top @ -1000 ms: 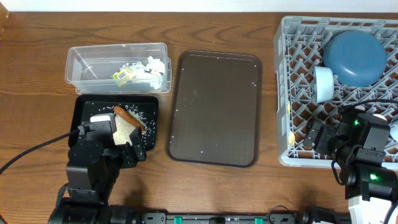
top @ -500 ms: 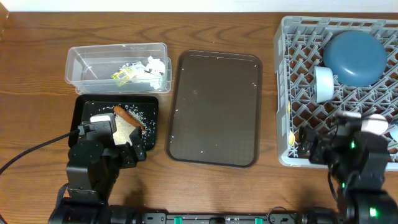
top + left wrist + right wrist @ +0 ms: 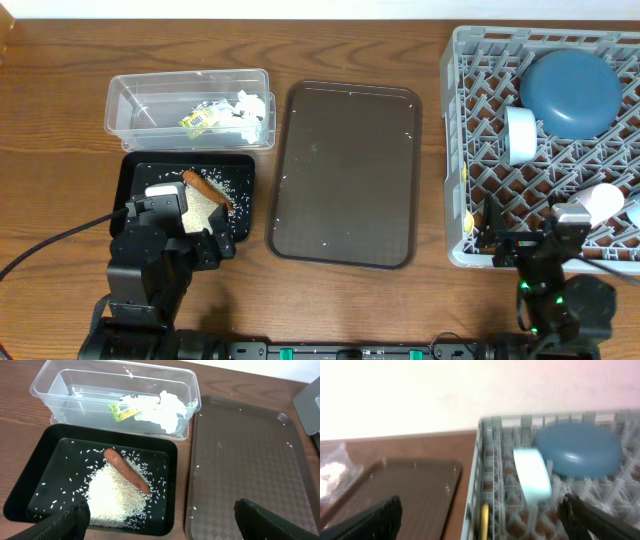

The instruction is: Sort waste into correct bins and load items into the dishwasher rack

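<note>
The grey dishwasher rack (image 3: 458,150) holds the dark blue dish (image 3: 570,92), the light blue cup (image 3: 521,135), a pink-white cup (image 3: 604,200) and the pale yellow spoon (image 3: 468,218) by its left wall. My right gripper (image 3: 528,245) hangs open and empty over the rack's front edge; its view shows the dish (image 3: 580,450), cup (image 3: 532,475) and spoon (image 3: 484,520). The clear tub (image 3: 60,385) contains tissue (image 3: 165,407) and a wrapper (image 3: 122,410). In the black tray (image 3: 30,485) lie rice (image 3: 117,497) and a carrot (image 3: 127,470). My left gripper (image 3: 160,527) is open over that tray's near edge.
A large dark brown serving tray (image 3: 345,175) lies between the bins and the rack, with a few stray rice grains on it. The left arm's cable (image 3: 50,245) trails across the wood at the front left.
The right arm has risen and turned over the rack's front edge, uncovering the pink-white cup. The left arm has not moved.
</note>
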`<control>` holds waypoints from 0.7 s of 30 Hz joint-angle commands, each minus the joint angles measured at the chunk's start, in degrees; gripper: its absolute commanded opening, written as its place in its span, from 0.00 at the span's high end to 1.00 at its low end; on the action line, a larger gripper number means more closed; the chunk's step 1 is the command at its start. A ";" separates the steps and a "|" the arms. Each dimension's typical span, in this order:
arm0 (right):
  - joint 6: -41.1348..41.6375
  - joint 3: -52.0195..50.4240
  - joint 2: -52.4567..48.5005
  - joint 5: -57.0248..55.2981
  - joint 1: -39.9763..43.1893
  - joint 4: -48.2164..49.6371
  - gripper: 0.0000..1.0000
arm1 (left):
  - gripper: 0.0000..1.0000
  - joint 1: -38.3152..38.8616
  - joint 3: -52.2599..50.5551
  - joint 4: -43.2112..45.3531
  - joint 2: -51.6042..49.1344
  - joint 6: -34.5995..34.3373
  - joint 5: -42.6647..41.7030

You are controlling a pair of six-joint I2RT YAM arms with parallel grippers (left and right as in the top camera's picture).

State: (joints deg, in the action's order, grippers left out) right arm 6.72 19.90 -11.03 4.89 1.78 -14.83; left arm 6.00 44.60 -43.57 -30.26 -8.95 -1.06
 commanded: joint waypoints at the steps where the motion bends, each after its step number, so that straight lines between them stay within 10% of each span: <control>1: -0.61 -5.99 3.78 -1.11 -0.46 5.99 0.01 | 0.06 -0.31 -0.09 -0.11 0.04 0.35 0.68; 21: -4.15 -19.61 10.75 -4.72 -0.46 10.54 0.01 | 0.06 -0.31 -0.09 -0.11 0.04 0.35 0.66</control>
State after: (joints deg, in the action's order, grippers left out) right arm 3.60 0.43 -0.75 0.80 1.78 -4.08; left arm 6.00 44.60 -43.62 -30.26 -8.95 -1.06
